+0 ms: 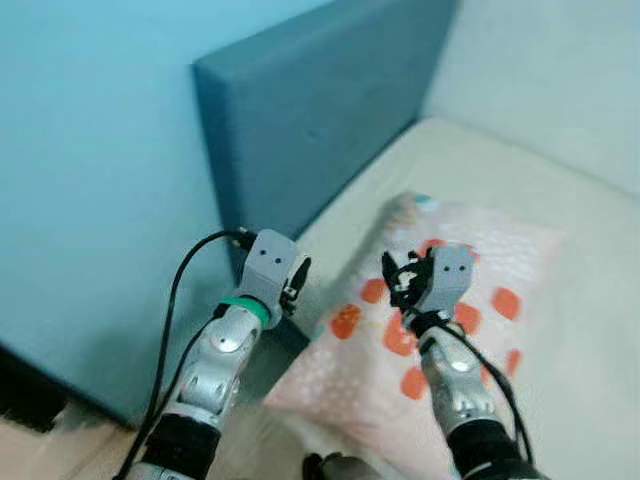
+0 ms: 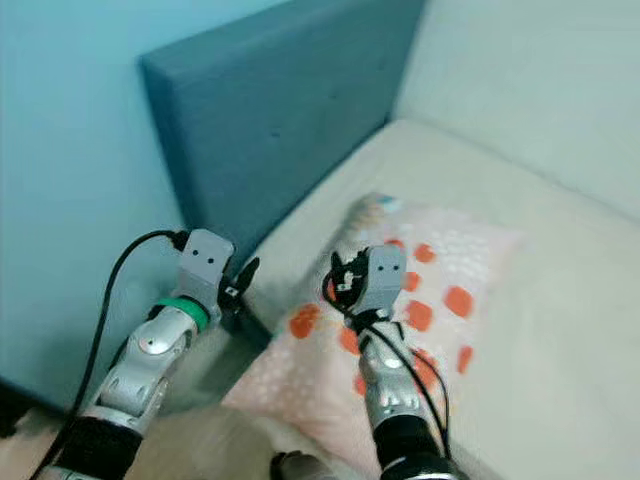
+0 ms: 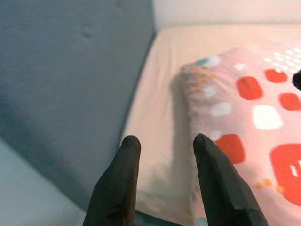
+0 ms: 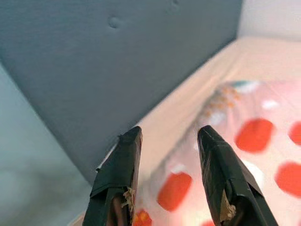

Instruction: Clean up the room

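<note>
Pink pillow [image 1: 440, 300] lies askew on mattress [image 1: 560, 200]. Both claws gape empty: left gripper [image 3: 164, 155] at 9 o'clock edge, right gripper [image 4: 167, 150] above. Judgement: grip opposite edges evenly.

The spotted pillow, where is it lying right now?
The pillow lies on the bed beside the blue headboard, under the right gripper.

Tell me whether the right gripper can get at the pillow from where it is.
Probably yes: the right gripper hangs open right above the pillow, which lies uncovered on the bed, with nothing between them.
</note>
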